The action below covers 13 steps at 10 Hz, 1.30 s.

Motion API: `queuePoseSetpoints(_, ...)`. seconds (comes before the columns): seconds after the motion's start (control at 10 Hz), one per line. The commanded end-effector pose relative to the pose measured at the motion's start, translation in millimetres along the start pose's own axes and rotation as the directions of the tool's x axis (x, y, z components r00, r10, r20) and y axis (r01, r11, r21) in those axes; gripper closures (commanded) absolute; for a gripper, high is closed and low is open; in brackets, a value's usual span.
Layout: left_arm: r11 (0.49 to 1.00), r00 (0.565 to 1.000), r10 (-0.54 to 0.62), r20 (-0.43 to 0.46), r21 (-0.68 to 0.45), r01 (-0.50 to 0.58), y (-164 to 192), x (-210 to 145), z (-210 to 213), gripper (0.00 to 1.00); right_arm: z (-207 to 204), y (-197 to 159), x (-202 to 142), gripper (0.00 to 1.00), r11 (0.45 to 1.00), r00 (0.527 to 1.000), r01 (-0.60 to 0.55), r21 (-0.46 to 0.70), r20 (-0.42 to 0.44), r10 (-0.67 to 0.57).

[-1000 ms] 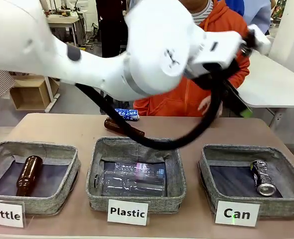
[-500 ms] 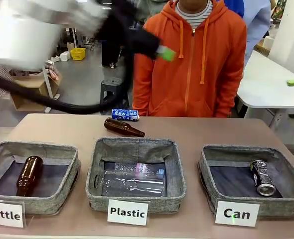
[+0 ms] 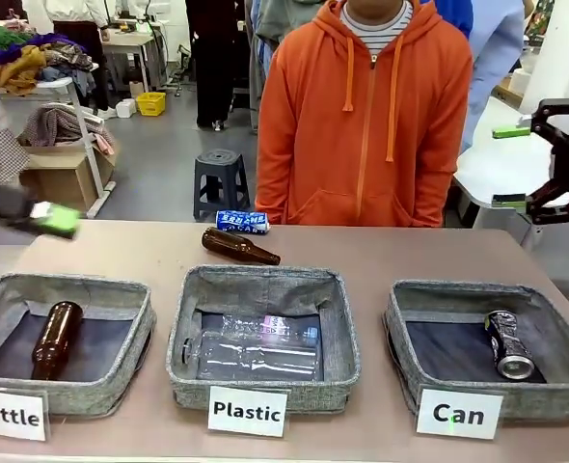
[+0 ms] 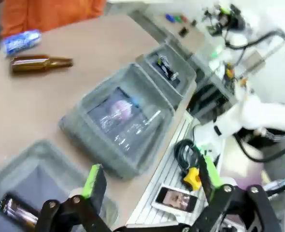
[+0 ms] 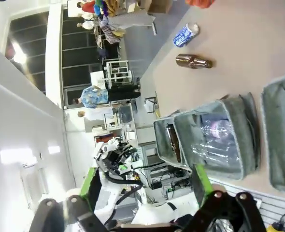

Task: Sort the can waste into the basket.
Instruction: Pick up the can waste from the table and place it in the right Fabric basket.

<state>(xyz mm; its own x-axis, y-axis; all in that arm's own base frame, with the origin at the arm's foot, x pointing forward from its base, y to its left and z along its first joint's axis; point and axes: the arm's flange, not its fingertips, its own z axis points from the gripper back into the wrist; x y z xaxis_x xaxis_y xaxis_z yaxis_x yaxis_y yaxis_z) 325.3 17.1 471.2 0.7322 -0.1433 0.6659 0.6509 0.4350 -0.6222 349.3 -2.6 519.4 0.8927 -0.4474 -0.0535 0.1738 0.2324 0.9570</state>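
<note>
A blue can (image 3: 242,222) with white lettering lies on its side at the table's far edge, in front of the person in the orange hoodie; it also shows as the blue can (image 4: 21,41) and the blue can (image 5: 186,35) in the wrist views. A dark can (image 3: 508,344) lies inside the basket (image 3: 410,318) labelled "Can". My left gripper (image 4: 152,176) is open and empty, up at the far left above the "Bottle" basket, one green pad (image 3: 58,220) blurred. My right gripper (image 3: 509,166) hangs open and empty at the right edge, high above the table.
A brown bottle (image 3: 238,247) lies loose on the table just in front of the blue can. The middle "Plastic" basket (image 3: 265,285) holds a clear bottle. The left "Bottle" basket (image 3: 72,286) holds a brown bottle. White label cards stand along the near edge.
My left arm has swung from over the right side of the table back to the far left. My right gripper has come into view at the right edge. The cans have not moved.
</note>
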Motion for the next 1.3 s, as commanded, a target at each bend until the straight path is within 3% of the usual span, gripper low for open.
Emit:
queuePoseSetpoints(0.0,0.995,0.960,0.093,0.266,-0.048,-0.084,26,-13,47,0.00,-7,-18,-4,0.00,1.000,1.000,-0.010,-0.012,-0.024,0.010)
queuePoseSetpoints(0.1,1.000,1.000,0.000,0.000,0.000,0.000,0,0,0,0.00,-3,-22,-4,0.00,0.980,0.990,-0.107,-0.167,0.074,0.121)
queuePoseSetpoints(0.2,1.000,1.000,0.000,0.000,0.000,0.000,0,0,0,0.00,-4,-4,2,0.00,1.000,1.000,0.007,-0.006,-0.012,-0.007)
queuePoseSetpoints(1.1,1.000,1.000,-0.006,-0.010,-0.002,0.006,0,-1,-2,0.00,-4,-4,2,0.00,1.000,1.000,0.007,-0.006,-0.012,-0.007)
queuePoseSetpoints(1.2,0.998,0.998,-0.064,0.019,0.011,0.064,3,31,-9,0.00,-4,-4,2,0.00,1.000,1.000,0.007,-0.006,-0.012,-0.007)
